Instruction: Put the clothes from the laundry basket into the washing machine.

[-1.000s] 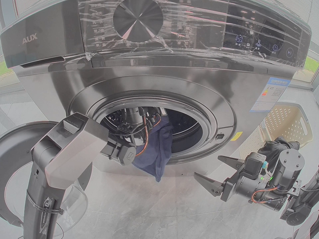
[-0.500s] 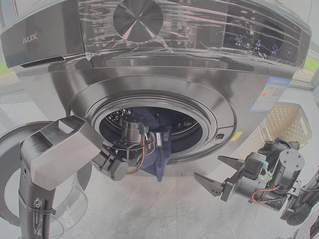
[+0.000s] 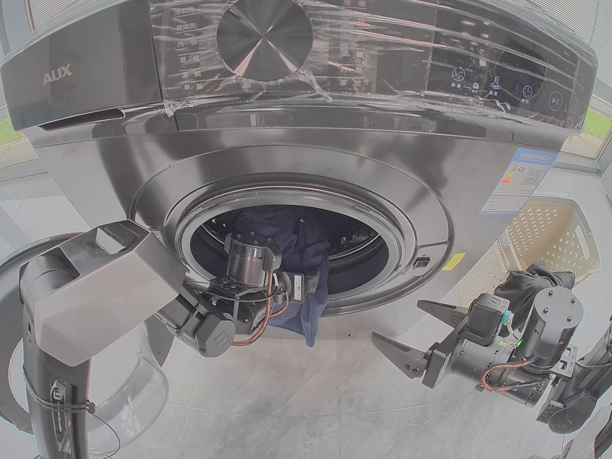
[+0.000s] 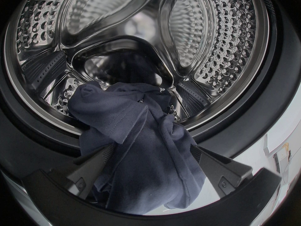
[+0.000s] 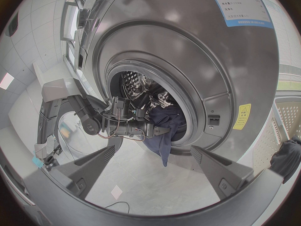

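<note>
- The right gripper [image 3: 409, 330] is held low, to the right of the washing machine's door opening [image 3: 290, 250] and well apart from it; its jaws are spread wide with nothing between them.
- The left gripper [image 4: 150, 146] is held at the opening's lower edge, with its jaws parted on either side of the cloth and not clamped on it.
- A navy blue garment [image 3: 310, 269] is draped over the opening's lower rim, partly bunched inside the perforated steel drum [image 4: 219, 41] and partly hanging down outside.
- The glass door [image 3: 137, 384] is swung open to the left of the opening.
- A small yellow sticker [image 3: 454, 261] is seen just right of the opening; a blue-and-white printed label [image 3: 517, 180] is stuck higher, to the upper right.
- A cream perforated laundry basket [image 3: 554, 237] stands to the right of the opening, with a black garment [image 3: 526, 288] hung over its rim.
- Above the opening, a round dial [image 3: 264, 36] ringed with small print is covered by clear film, and pale brand lettering [image 3: 57, 73] is placed at the upper left.
</note>
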Robot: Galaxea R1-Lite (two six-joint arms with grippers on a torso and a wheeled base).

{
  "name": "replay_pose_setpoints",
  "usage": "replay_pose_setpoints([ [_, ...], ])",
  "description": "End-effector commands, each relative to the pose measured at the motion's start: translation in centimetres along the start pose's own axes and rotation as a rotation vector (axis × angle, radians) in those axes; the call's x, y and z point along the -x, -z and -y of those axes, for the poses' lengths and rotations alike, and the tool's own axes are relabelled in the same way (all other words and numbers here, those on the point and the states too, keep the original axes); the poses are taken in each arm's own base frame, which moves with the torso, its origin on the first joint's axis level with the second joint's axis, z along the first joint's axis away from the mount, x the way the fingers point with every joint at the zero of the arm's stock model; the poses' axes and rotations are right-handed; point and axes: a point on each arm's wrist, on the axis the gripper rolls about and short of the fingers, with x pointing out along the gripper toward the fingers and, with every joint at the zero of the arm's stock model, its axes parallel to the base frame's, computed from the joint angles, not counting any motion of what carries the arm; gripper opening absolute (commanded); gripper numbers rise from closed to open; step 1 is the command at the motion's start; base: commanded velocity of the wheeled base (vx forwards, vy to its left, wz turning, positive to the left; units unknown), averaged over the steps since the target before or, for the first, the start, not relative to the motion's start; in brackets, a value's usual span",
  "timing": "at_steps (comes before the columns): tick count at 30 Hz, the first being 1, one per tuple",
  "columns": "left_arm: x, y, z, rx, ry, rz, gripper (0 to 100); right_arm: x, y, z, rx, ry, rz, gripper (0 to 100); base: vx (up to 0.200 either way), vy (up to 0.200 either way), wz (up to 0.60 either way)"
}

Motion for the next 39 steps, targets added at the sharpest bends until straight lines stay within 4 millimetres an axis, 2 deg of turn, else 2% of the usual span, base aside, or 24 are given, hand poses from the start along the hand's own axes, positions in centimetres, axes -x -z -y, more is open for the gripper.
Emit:
replay_pose_setpoints([
  [1, -0.3, 0.3, -0.8, -0.001, -0.042, -0.01, 100, -0.1, 0.1, 0.0, 0.0, -0.001, -0.004, 100, 0.0, 0.0, 0.0],
  [10, -1.0, 1.0, -1.2, -0.011, -0.063, -0.026, 100, -0.1, 0.3, 0.0, -0.001, -0.001, -0.012, 100, 0.0, 0.0, 0.0],
  [11, -1.0, 1.0, -1.2, -0.011, -0.063, -0.026, 0, -0.1, 0.3, 0.0, -0.001, 0.0, -0.011, 100, 0.0, 0.0, 0.0],
  [17, -1.1, 0.5, -0.8, 0.002, -0.045, -0.001, 0, -0.2, 0.3, 0.0, 0.0, -0.001, -0.013, 100, 0.0, 0.0, 0.0],
  [33, -2.0, -4.9, 1.2, 0.202, 0.051, 0.229, 0, -0.2, 0.3, 0.0, -0.001, -0.001, -0.013, 100, 0.0, 0.0, 0.0],
  [37, -2.7, -5.3, 1.4, 0.208, 0.072, 0.286, 0, -0.2, 0.3, 0.0, -0.001, -0.001, -0.013, 100, 0.0, 0.0, 0.0],
  [39, -3.7, -5.4, 1.4, 0.217, 0.081, 0.341, 0, -0.2, 0.3, 0.0, -0.002, 0.001, -0.013, 100, 0.0, 0.0, 0.0],
])
